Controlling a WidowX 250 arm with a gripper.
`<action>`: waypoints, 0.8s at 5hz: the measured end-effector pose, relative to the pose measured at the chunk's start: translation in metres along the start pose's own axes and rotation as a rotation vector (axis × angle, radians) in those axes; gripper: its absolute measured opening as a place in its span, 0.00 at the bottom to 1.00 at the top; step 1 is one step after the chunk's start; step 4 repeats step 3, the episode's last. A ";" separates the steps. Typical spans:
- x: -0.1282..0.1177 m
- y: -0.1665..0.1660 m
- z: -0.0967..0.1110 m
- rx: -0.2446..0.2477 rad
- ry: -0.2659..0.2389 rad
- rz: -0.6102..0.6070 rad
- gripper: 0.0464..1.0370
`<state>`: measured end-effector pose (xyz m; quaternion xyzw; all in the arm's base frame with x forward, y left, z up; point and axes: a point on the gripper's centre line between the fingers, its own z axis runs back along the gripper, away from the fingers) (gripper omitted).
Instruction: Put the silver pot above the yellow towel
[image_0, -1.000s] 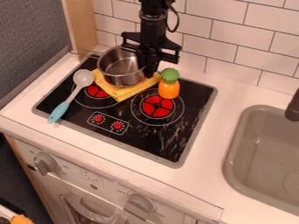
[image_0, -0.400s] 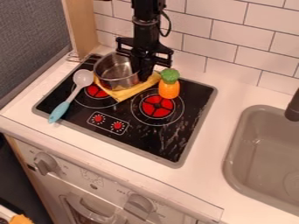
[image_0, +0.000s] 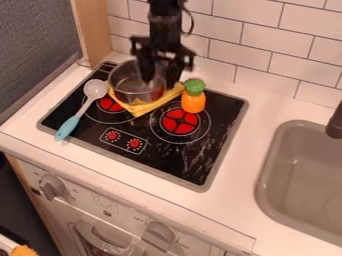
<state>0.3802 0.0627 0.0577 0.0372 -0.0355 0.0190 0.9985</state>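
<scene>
Camera view: can see the silver pot (image_0: 137, 94) upright on the yellow towel (image_0: 142, 109), at the back left of the black stove (image_0: 207, 150). Can make out towel past the pot's front and right sides, right under it. Have the gripper (image_0: 159, 80) hanging from the top edge over the pot's right side. Reads as open, with a clear gap between the two fingers. See one in front of the pot's opening and the other at its right outer side, with rim between. Can't tell from here about contact with the rim. Can't call it a firm grip on anything.

Rest of same view: see the spoon (image_0: 95, 90) lying left of the pot, grey bowl toward the back, light-blue handle toward the front left. Have the orange toy with green top (image_0: 194, 101) standing just right of the towel. Note the red burner (image_0: 180, 122) in front of that toy, plus another (image_0: 109, 104) at the towel's left edge. See two red dials (image_0: 134, 143) printed near the stove's front left. Have the grey sink (image_0: 284, 170) set into the white worktop (image_0: 248, 145) on the right, with a dark faucet (image_0: 335, 124) at the view's edge. See white tiles (image_0: 257, 55) behind.
</scene>
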 end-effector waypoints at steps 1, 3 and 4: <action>-0.007 0.001 0.019 0.016 -0.039 -0.037 0.97; -0.016 -0.020 0.024 -0.007 -0.036 -0.110 0.96; -0.016 -0.020 0.024 -0.007 -0.036 -0.110 0.96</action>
